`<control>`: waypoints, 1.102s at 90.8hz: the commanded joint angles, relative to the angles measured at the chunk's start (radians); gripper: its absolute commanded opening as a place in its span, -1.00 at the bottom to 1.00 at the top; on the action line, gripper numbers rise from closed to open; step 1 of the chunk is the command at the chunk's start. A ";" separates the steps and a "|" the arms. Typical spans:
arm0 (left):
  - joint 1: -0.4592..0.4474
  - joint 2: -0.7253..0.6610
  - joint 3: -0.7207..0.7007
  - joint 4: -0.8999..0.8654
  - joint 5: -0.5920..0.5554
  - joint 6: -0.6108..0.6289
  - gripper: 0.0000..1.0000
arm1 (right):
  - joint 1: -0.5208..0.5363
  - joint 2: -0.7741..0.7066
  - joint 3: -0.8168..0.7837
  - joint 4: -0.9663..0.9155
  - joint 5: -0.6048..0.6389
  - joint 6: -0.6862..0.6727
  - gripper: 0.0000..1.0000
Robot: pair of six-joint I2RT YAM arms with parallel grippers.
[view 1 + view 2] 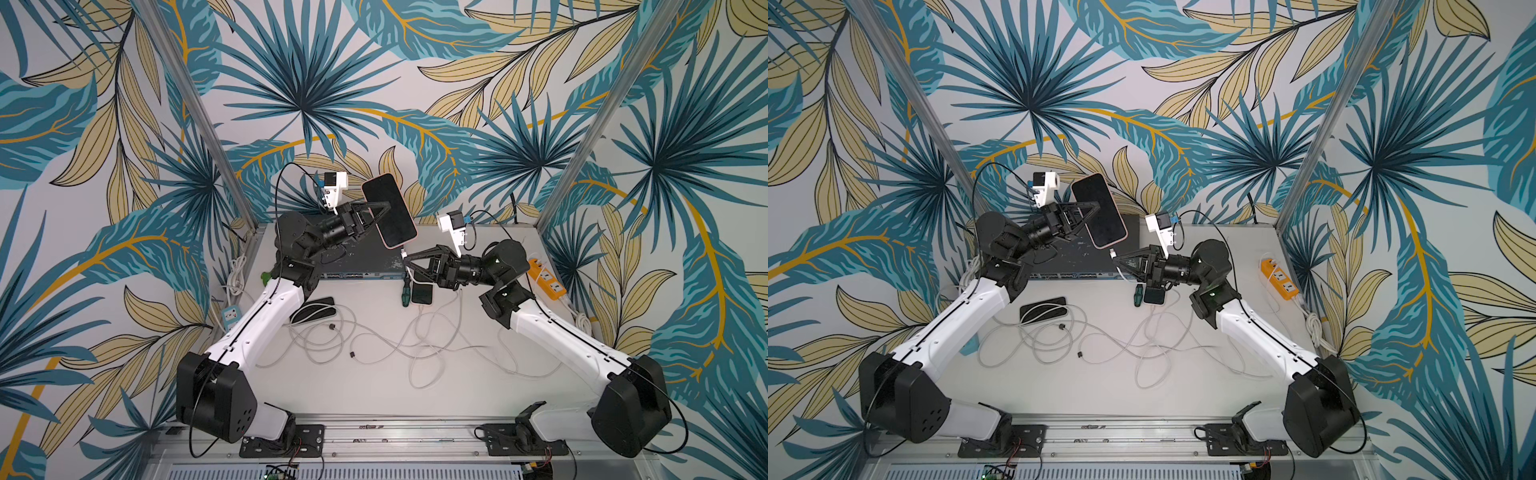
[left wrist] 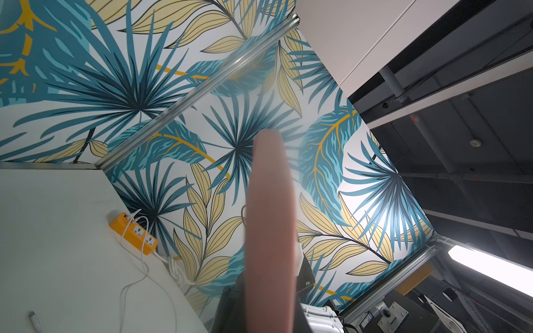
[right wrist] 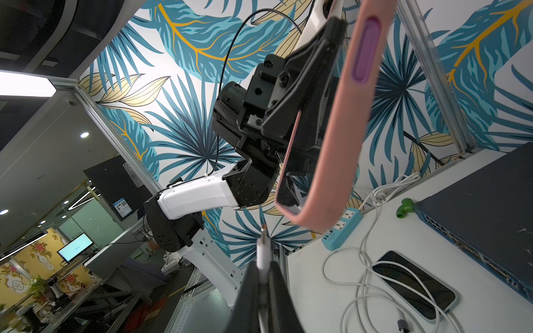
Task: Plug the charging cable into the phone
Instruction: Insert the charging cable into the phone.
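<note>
**Robot's charging cable point(image 3: 263, 253) poised at phone point(image 1: 389, 211)**

The left gripper point(image 1: 380, 219) clamps the pink-cased phone aloft above the network switch point(image 1: 365, 262), screen upward. At the switch's right end, the right gripper point(image 1: 408, 261) pinches the white cable by its plug, tip just short of the phone's lower edge.

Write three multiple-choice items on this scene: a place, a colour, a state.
1. Where is the pink-cased phone?
A. flat on the table
B. held up in the left jaws
C. on the floor

2. What colour is the power strip beside the right arm?
A. orange
B. red
C. black

3. The plug in the right jaws is:
A. fully in the phone
B. just short of the phone's lower end
C. on the table

Key: 1 B, jaws clamp it above the table; 2 A, orange casing; 3 B, the right wrist view shows a gap.
</note>
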 commanded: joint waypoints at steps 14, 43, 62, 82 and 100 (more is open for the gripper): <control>-0.001 -0.021 -0.005 0.094 0.005 -0.010 -1.00 | 0.005 -0.007 -0.015 0.002 -0.008 -0.026 -1.00; -0.001 -0.030 -0.020 0.120 0.030 -0.018 -1.00 | 0.005 -0.017 -0.023 0.000 0.008 -0.024 -1.00; -0.001 -0.035 -0.020 0.128 0.038 -0.027 -1.00 | 0.005 -0.017 -0.034 0.013 0.014 -0.022 -1.00; -0.001 -0.042 -0.033 0.125 0.044 -0.018 -1.00 | 0.005 -0.024 -0.038 0.037 0.011 -0.005 -1.00; 0.007 -0.042 -0.033 0.123 0.041 -0.017 -1.00 | 0.004 -0.038 -0.047 0.044 0.011 0.002 -1.00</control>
